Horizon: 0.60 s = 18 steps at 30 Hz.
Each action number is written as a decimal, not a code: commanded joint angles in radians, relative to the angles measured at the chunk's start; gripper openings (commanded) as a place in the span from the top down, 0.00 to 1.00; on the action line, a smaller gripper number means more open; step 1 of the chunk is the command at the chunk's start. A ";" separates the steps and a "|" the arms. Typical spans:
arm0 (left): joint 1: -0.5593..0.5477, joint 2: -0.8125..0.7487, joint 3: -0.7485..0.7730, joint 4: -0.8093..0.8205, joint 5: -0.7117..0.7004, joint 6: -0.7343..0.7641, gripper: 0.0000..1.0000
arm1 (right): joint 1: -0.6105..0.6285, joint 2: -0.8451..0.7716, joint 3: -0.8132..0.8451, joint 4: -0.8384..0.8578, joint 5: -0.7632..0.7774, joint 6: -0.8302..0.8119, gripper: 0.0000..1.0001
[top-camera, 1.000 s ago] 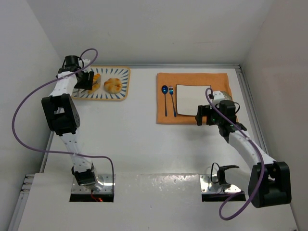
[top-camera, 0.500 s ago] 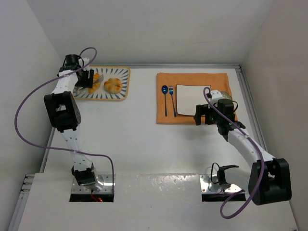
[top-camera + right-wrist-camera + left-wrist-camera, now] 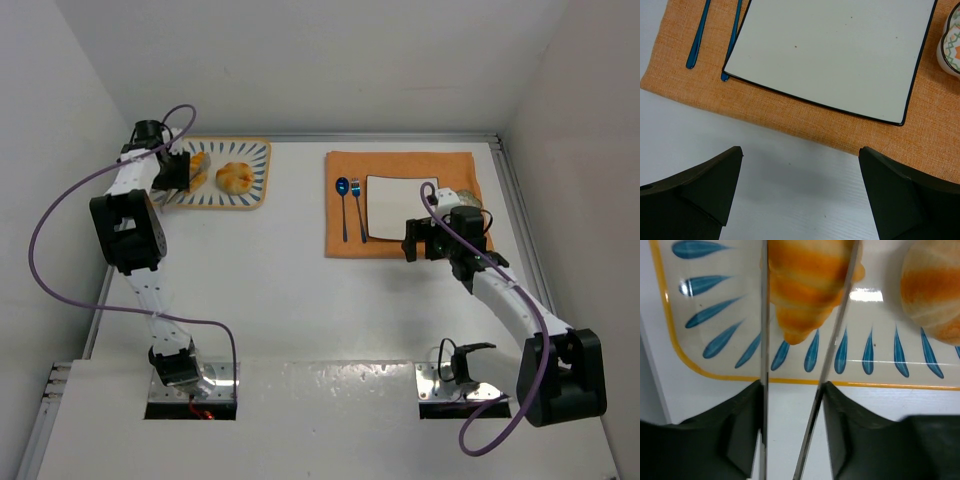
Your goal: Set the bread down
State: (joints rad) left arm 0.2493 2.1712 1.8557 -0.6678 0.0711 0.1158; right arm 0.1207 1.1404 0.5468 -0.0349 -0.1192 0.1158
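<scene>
The bread is a ridged golden croissant (image 3: 198,165) (image 3: 807,285) and a round bun (image 3: 236,177) (image 3: 935,290), both lying on a white tray (image 3: 255,150) with blue drops and a yellow rim (image 3: 715,371). My left gripper (image 3: 180,168) (image 3: 792,385) reaches over the tray's left end. Thin metal blades (image 3: 764,330) run forward from its dark fingers and press against both sides of the croissant. My right gripper (image 3: 422,240) (image 3: 800,160) hangs open and holds nothing, over the bare table at the front edge of the orange mat (image 3: 790,110).
On the orange mat (image 3: 400,165) lie a white square plate (image 3: 395,207) (image 3: 830,50), a blue spoon (image 3: 342,190) (image 3: 697,40) and fork (image 3: 356,190) (image 3: 732,45). A small patterned bowl (image 3: 452,195) (image 3: 951,45) stands right of the plate. Walls close in on three sides.
The left gripper's jaws narrowed onto the croissant, and the wrist shifted slightly on the tray. The right gripper drifted a little to the left.
</scene>
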 commanded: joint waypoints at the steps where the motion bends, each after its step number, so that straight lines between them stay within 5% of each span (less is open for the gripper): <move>1: 0.011 -0.070 -0.009 -0.025 0.033 -0.022 0.51 | 0.010 -0.014 0.031 0.013 0.010 -0.013 0.00; 8: 0.011 -0.122 0.026 -0.035 0.033 -0.002 0.72 | 0.011 -0.030 0.022 0.015 0.015 -0.004 0.00; 18: 0.001 -0.186 0.100 -0.044 0.102 0.025 0.76 | 0.010 -0.053 -0.001 0.026 0.036 0.002 0.00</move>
State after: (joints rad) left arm 0.2497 2.0754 1.8984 -0.7284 0.1226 0.1234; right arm 0.1272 1.1107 0.5468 -0.0383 -0.1032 0.1162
